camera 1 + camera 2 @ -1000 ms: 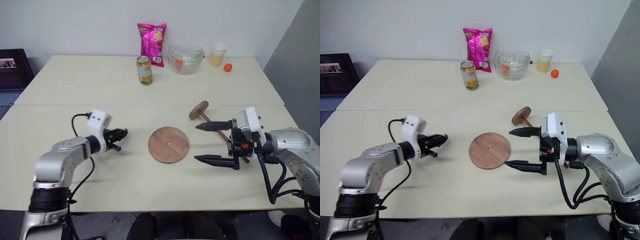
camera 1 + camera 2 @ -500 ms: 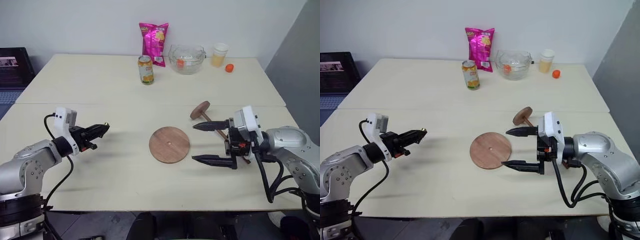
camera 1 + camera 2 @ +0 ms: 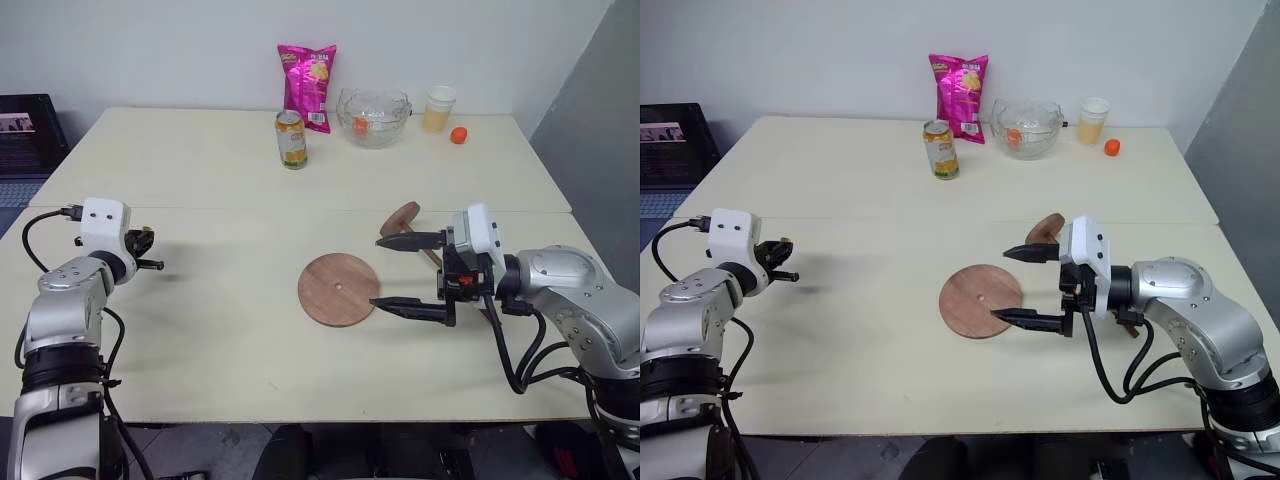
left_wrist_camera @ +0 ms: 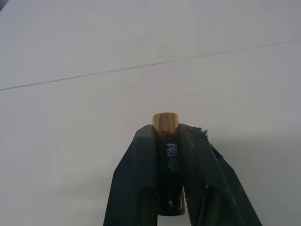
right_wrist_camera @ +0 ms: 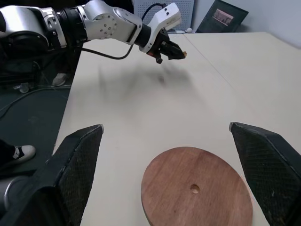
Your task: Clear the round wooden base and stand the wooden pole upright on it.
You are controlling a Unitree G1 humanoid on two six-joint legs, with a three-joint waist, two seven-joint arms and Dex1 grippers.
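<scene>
Base (image 3: 338, 289) bare, mid table (image 3: 200, 340). Pole (image 3: 403, 222) lies flat behind right tool (image 3: 394, 272), jaws wide, nothing held. Left tool (image 4: 170, 141) far left, clenched on battery (image 4: 166, 123). Risk: battery drops, rolls back. Risk: pole grabbed crooked, tips over, misses hole (image 5: 194, 189).

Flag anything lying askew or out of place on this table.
The wooden pole lies tipped on the table behind the open right gripper, not standing on the round wooden base. The left gripper is shut on a small battery.
</scene>
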